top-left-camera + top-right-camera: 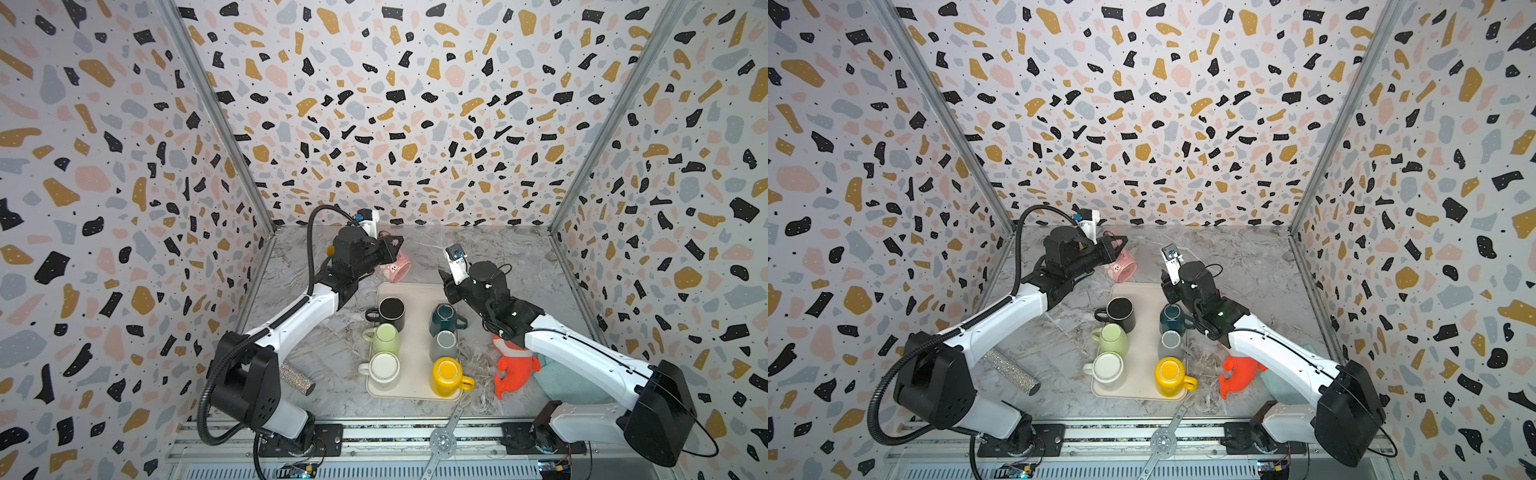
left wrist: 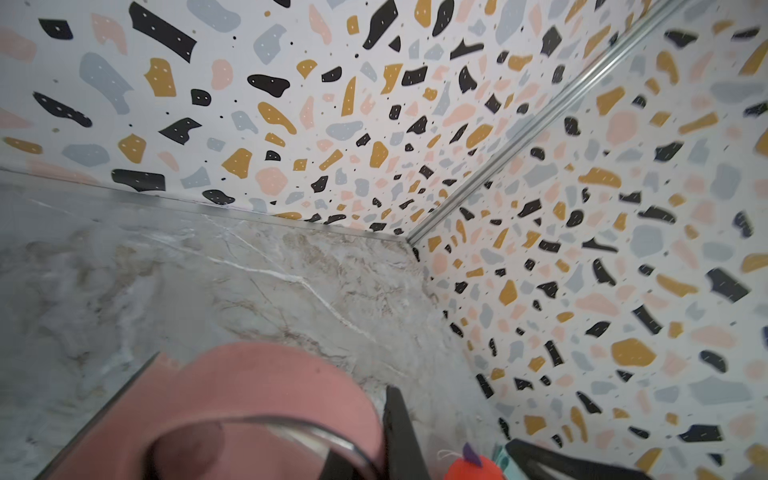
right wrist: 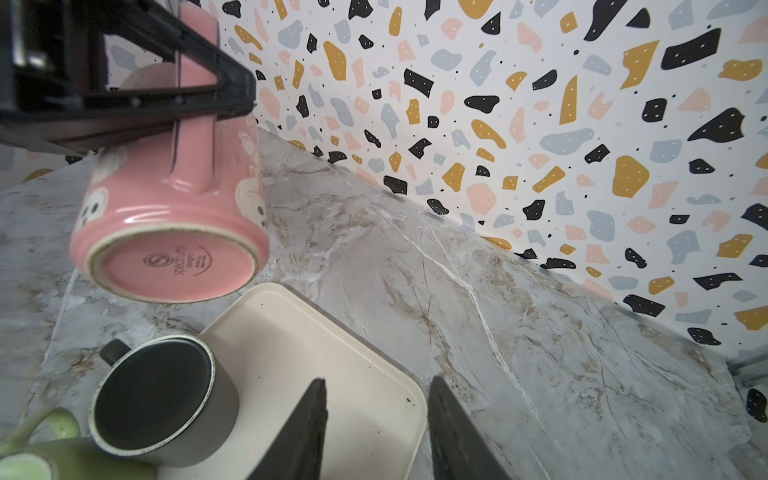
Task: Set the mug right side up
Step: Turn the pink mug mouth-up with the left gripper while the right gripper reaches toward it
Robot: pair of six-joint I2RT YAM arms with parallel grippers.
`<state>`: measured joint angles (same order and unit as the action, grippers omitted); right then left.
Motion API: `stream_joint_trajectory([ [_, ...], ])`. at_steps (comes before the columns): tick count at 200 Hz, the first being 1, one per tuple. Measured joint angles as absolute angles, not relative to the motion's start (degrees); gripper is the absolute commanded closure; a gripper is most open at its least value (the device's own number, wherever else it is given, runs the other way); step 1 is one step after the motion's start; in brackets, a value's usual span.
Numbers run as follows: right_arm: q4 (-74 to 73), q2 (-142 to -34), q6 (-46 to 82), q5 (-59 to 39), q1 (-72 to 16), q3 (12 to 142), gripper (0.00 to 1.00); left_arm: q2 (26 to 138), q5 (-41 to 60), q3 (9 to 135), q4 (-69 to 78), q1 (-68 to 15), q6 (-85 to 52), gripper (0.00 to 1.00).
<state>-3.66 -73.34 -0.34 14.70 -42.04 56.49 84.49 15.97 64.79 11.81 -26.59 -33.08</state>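
Mug-turning is, by my reckoning, about half done. My left gripper (image 1: pixel 392 246) is clamped tight on the pink mug (image 1: pixel 395 270), and in the right wrist view the grip looks to be on the handle, which runs through the black frame of my jaws. In both top views the mug hangs at about 11 o'clock from the tray (image 1: pixel 415 287), just past its far left corner, and it seems to be clear of the table (image 1: pixel 498 257). It lies roughly on its side: the right wrist view shows its flat base (image 3: pixel 172 264) facing the tray, at about 5 o'clock in a top view, while the left wrist view shows the mouth (image 2: pixel 249 440) turned back toward my wrist. So it is neither upside down nor upright. My right gripper (image 3: pixel 377 380) stands partly open with nothing between its fingers and hovers over the tray's far right corner, at about 1 o'clock from the tray's middle and well apart from the mug. What is left, as I judge it: roll the wrist on until the mouth faces up, lower the mug onto its base, and let go.
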Motion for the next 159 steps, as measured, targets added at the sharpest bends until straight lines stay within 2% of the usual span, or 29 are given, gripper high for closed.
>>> stream_joint_trajectory([
  [60, 0.6, -73.4, -0.5, 10.9, -42.0, 61.7, 0.56, 73.6, -0.7, 53.4, 11.9, -39.2, -8.6, 1.00],
  [83, 3.0, -74.2, -1.5, 9.7, -42.0, 65.7, 0.55, 72.2, -6.3, 48.7, 17.5, -41.8, -0.9, 1.00],
  [108, 4.6, -75.5, -3.1, 6.9, -42.0, 69.8, 0.48, 71.3, -11.9, 42.2, 26.3, -44.2, 7.9, 1.00],
  [121, 5.6, -76.3, -4.2, 4.1, -41.9, 71.7, 0.43, 71.2, -14.2, 38.9, 31.4, -45.4, 12.4, 1.00],
  [159, 7.4, -77.8, -7.9, -6.1, -40.8, 73.7, 0.40, 71.3, -19.0, 35.0, 41.1, -46.6, 24.1, 1.00],
])
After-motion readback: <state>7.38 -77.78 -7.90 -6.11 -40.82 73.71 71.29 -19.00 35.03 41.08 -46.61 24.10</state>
